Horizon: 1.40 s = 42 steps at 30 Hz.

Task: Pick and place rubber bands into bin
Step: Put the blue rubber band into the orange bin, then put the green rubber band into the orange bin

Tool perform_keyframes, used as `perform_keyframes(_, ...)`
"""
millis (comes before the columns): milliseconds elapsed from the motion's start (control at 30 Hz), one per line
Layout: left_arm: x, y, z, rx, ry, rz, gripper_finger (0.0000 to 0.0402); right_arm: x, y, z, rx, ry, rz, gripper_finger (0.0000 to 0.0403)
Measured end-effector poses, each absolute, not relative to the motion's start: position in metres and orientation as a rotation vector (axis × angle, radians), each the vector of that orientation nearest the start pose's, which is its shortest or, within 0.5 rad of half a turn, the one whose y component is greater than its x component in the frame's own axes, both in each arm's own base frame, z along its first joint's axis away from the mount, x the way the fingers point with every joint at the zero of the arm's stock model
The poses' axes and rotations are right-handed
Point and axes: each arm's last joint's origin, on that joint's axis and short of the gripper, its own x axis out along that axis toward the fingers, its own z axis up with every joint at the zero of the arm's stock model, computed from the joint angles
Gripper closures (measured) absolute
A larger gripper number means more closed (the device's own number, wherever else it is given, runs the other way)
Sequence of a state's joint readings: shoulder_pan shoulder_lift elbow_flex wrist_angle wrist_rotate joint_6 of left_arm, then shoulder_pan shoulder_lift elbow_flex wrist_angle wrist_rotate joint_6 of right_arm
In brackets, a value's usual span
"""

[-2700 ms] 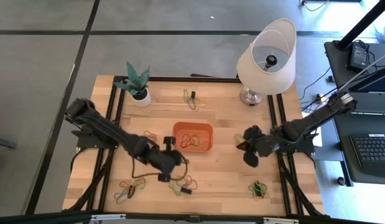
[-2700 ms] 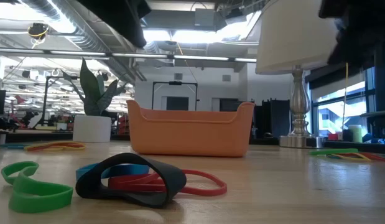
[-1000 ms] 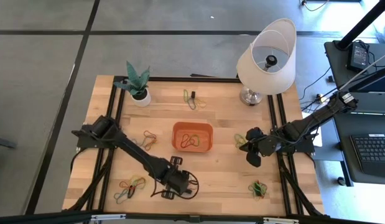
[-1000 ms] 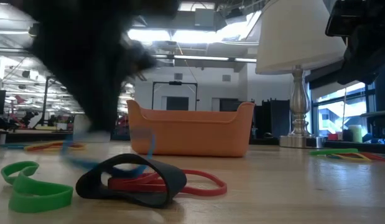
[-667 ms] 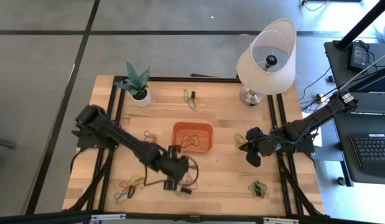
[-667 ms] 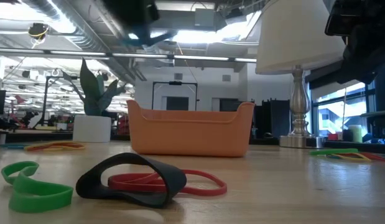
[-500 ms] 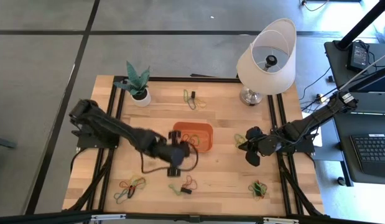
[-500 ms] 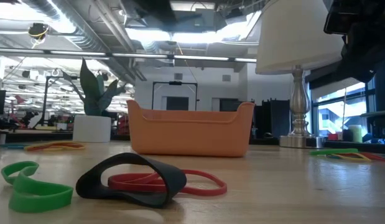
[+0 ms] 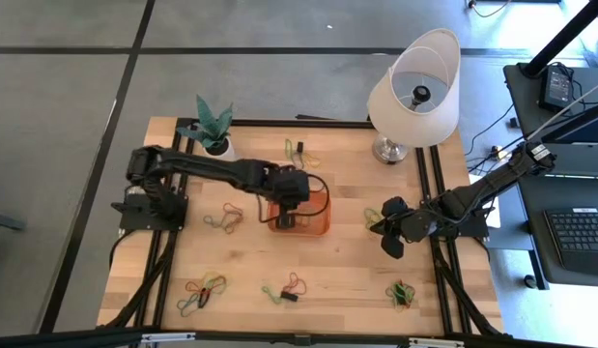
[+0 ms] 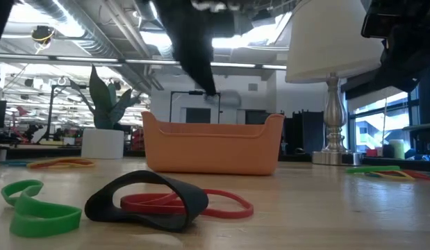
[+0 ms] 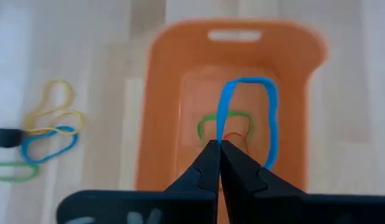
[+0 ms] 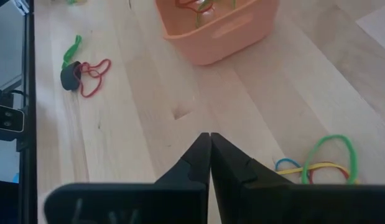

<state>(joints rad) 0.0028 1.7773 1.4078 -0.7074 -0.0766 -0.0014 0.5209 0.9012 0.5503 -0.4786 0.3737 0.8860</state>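
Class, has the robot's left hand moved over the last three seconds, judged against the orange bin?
Yes. The left hand dipped toward the table's front edge, then came back over the orange bin, shut on a blue rubber band.

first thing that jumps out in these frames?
The left gripper, shut on a blue rubber band, hangs over the orange bin at mid-table, the loop dangling above the green and red bands already inside. Next, the big white lamp at the table's far right corner stands out. The right gripper is shut and empty over bare wood right of the bin, beside a small pile of bands.
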Motion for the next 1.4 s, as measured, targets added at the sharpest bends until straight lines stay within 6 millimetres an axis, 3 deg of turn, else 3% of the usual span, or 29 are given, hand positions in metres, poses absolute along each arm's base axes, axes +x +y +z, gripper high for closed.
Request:
perform_keyframes(333, 0.39, 0.004, 0.177, 0.046, 1.261, 0.068, 0.0398, 0.153, 0.076, 0.213, 0.481, 0.741, -0.198, 0.0387)
perform_keyframes(467, 0.393, 0.003, 0.163, 0.004, 1.293, 0.1, 0.0395, 0.153, 0.076, 0.213, 0.479, 0.741, -0.199, 0.0387)
perform_keyframes(633, 0.393, 0.003, 0.163, -0.046, 1.289, 0.138, 0.0385, 0.153, 0.076, 0.213, 0.479, 0.741, -0.199, 0.0387)
perform_keyframes(1067, 0.394, 0.003, 0.172, -0.117, 1.259, 0.201, 0.0301, 0.153, 0.076, 0.213, 0.477, 0.741, -0.198, 0.0387)
perform_keyframes(1400, 0.388, -0.001, 0.251, -0.144, 1.095, 0.244, 0.0297, 0.153, 0.076, 0.213, 0.479, 0.74, -0.194, 0.0387)
